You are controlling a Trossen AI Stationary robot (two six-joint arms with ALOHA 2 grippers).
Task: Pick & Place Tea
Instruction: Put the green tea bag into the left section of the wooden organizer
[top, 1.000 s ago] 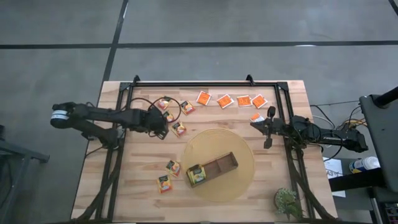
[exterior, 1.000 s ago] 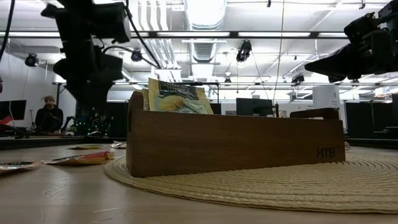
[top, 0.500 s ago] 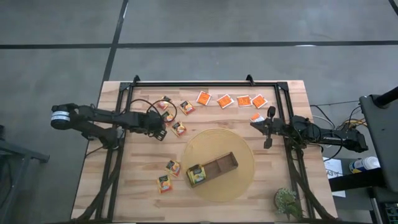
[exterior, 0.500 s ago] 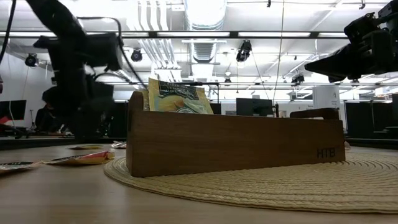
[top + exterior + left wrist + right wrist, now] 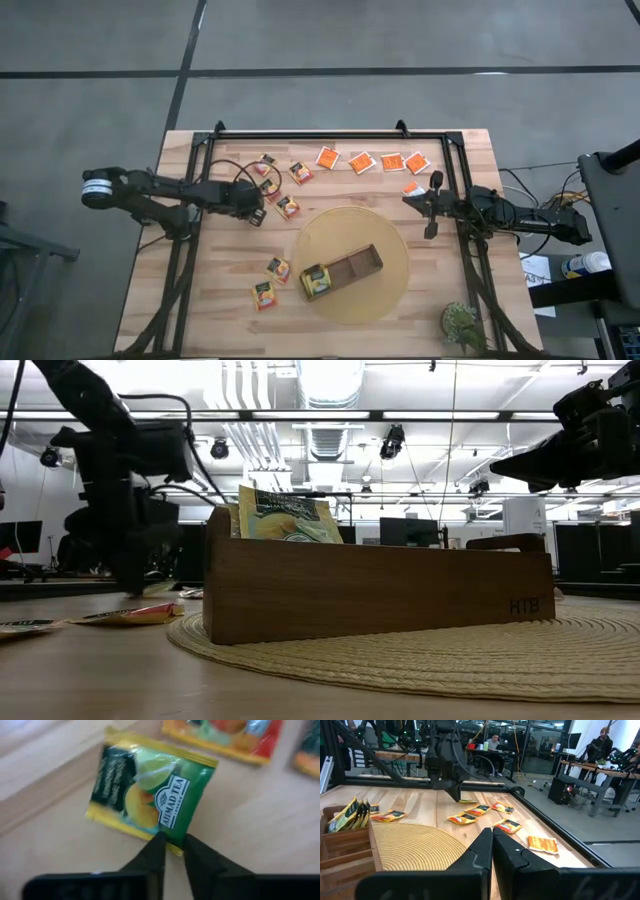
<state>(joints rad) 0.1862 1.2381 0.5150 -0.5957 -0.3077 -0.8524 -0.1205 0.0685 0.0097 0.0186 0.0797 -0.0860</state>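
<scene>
I see the left pincer (image 5: pixel 171 851) nearly closed, pinching the edge of a flat, tilted green-and-yellow sachet (image 5: pixel 150 795) on the counter (image 5: pixel 260 815); the right pincer (image 5: pixel 491 851) is closed, empty.

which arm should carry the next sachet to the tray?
Left. Its tool is already pinched on the edge of a green-and-yellow sachet on the table's left. The right tool is shut and empty, hanging off the mat's right edge, away from the wooden tray.

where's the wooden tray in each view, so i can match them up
high view: wooden tray below centre, on woven mat.
low view: across the middle.
left wrist view: not in it; left gripper pinches green sachet.
right wrist view: far left edge.
shared landmark: the mat.
</scene>
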